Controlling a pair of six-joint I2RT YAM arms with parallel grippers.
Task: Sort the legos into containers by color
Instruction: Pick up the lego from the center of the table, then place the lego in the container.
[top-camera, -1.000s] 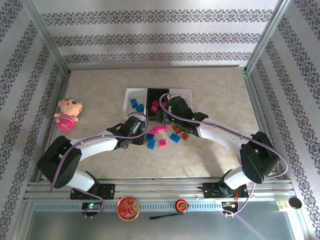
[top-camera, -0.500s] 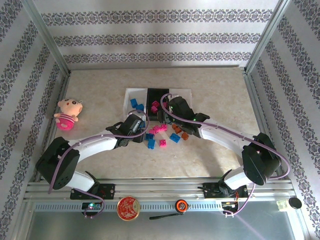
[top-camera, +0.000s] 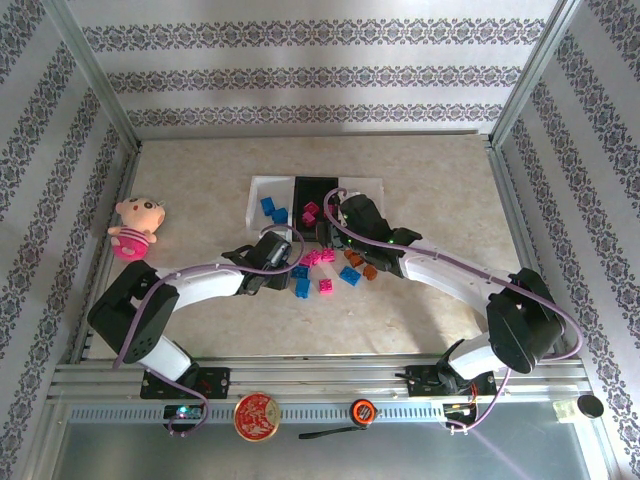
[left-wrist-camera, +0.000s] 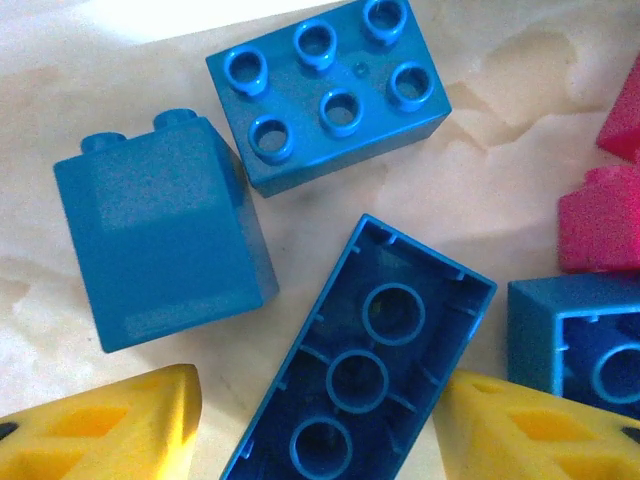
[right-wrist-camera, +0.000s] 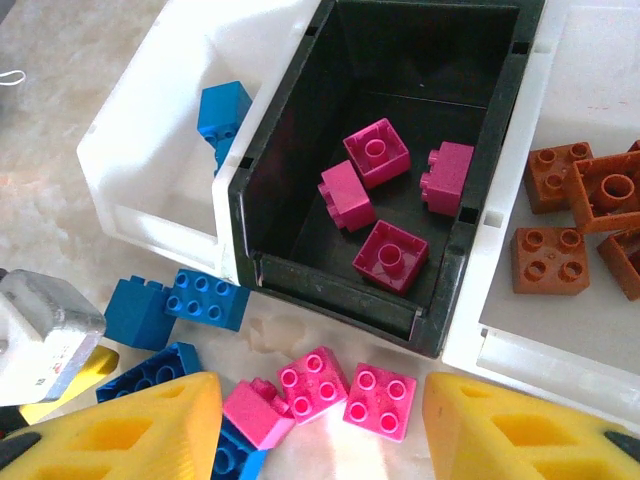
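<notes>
My left gripper is open, low over the table, its yellow fingers either side of an upside-down long blue lego. Two more blue legos lie just beyond it. My right gripper is open above three pink legos on the table in front of the black tray. That tray holds several pink legos. The left white tray holds blue legos, and the right white tray holds orange ones. Both grippers meet over the loose pile.
Loose orange legos and a blue one lie right of the pile. A pink plush doll sits at the far left of the table. Patterned walls and metal posts ring the table.
My left gripper has edged right and down onto the loose blue legos. The right gripper has shifted only slightly near the black tray's front.
</notes>
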